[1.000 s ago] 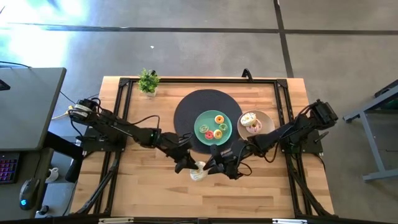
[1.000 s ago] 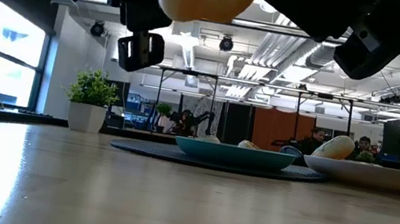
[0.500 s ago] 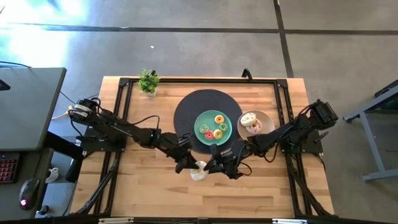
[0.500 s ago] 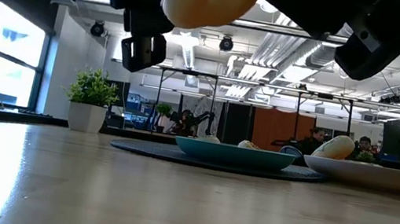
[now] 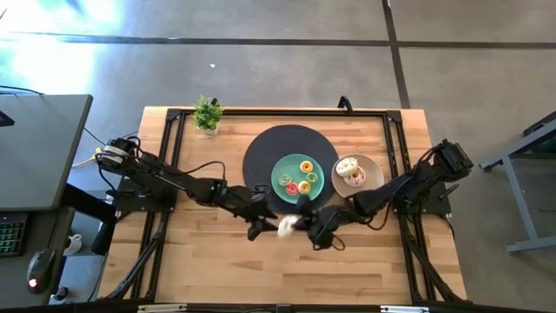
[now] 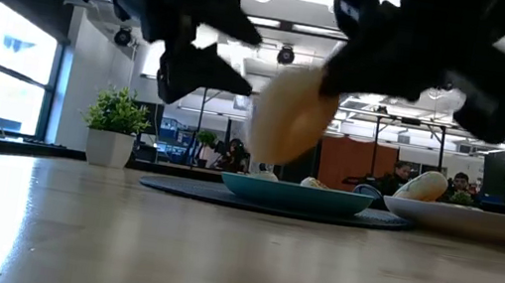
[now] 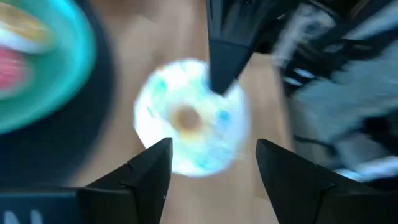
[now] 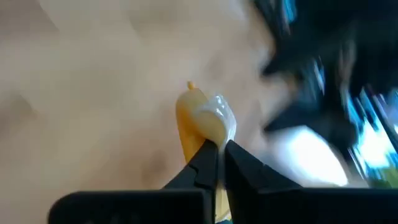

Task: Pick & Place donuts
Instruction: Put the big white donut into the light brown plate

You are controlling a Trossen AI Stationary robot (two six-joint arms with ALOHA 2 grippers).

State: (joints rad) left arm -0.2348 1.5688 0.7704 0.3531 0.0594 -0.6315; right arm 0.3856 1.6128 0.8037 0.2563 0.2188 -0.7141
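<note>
A cream-iced donut [image 5: 286, 226] with blue sprinkles [image 7: 186, 118] hangs above the table's middle, nearer the front edge than the teal plate [image 5: 280, 173]. My right gripper [image 5: 299, 223] is shut on it. My left gripper [image 5: 258, 229] stands open just to its left, with a finger on either side [image 7: 211, 180] and touching nothing. Five small donuts, yellow [image 5: 307, 167], pink [image 5: 292, 187] and green [image 5: 311, 178], lie on the plate. More donuts [image 5: 350, 168] lie in the tan bowl [image 5: 373, 178]. My right gripper pinches the donut's rim [image 8: 208, 124] between its two fingers. The fingers [image 7: 225, 59] come from the table's right side. The donut [image 6: 286, 121] stands on edge below them, clear of the table.
The plate sits on a dark round mat [image 5: 265, 148]. A small potted plant [image 5: 207, 113] stands at the far left corner. Black frame rails [image 5: 169, 148] run along the table's sides. Bare wood [image 5: 217, 269] lies toward the front edge.
My left gripper has opened and let go of the donut, and my right gripper has shut on its rim and taken it. The donut has gone a little toward the table's right and far edges and tipped onto its edge.
</note>
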